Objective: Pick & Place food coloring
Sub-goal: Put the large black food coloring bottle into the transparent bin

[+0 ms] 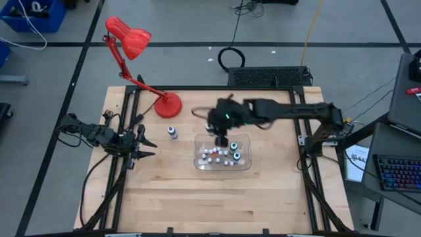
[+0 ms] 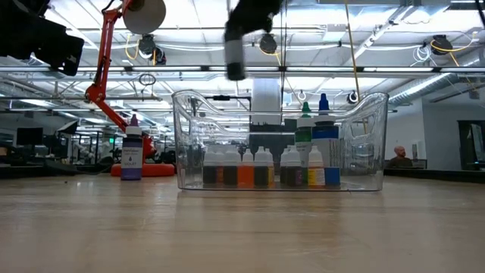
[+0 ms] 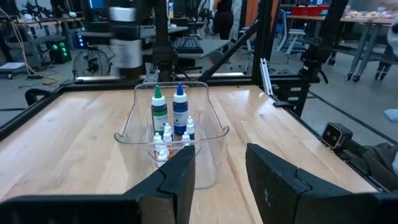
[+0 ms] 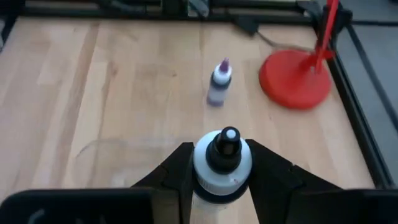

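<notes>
Light wooden table (image 1: 171, 191) within a dark frame, clear plastic bin (image 1: 223, 162) near centre, purple-capped bottle (image 1: 172, 133) standing beside it, red lamp base (image 1: 168, 105) near the rear edge

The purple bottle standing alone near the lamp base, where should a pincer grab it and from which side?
Grip the purple bottle around its straight body, below the narrow cap, coming from above. It stands upright on the table, clear of the red lamp base and the clear bin.
</notes>
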